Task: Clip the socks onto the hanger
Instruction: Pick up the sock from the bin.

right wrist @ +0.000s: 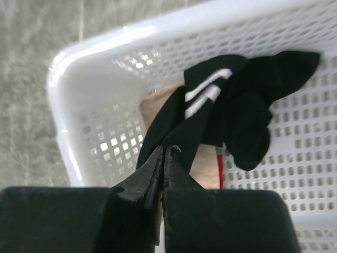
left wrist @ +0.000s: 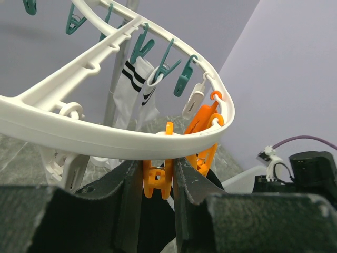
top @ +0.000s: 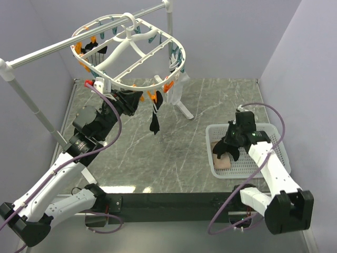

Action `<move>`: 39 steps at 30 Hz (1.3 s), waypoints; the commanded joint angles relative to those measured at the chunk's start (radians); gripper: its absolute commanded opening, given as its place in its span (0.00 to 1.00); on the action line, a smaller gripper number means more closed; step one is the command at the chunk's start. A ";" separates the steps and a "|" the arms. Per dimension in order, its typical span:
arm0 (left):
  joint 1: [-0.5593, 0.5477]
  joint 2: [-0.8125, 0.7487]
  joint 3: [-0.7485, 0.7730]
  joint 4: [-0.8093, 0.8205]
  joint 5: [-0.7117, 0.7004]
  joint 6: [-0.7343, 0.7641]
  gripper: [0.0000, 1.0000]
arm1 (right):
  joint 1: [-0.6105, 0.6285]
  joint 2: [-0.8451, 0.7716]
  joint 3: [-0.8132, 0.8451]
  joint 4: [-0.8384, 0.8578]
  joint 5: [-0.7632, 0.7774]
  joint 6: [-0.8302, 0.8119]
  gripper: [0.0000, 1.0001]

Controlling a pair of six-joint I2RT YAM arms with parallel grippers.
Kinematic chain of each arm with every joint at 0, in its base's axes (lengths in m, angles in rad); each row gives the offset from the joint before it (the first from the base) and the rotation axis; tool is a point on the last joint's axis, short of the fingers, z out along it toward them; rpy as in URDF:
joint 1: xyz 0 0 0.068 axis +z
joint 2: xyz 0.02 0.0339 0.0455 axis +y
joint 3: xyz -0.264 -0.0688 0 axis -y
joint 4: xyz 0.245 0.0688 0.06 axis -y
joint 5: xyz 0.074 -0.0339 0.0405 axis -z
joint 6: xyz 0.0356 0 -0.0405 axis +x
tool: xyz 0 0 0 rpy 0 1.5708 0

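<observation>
left end effector point(left wrist: 158, 184) pinching clip point(left wrist: 167, 138) under hanger point(left wrist: 105, 139) rim, lower middle of wrist view. right end effector point(right wrist: 162, 158) nipping sock point(right wrist: 247, 100) in basket point(right wrist: 79, 79), lower right of top view. lift slow, feed cuff deep into clip.

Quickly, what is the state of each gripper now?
Left gripper: closed on an orange clip.
Right gripper: closed on a black sock.

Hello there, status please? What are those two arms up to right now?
Left gripper pinching an orange clip under the hanger rim. Right gripper shut on a black sock in the basket. No obstruction seen.
</observation>
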 commanded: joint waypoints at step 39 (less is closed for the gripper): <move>0.013 0.004 0.003 0.043 0.025 -0.016 0.23 | -0.234 0.195 -0.088 0.286 0.010 0.142 0.42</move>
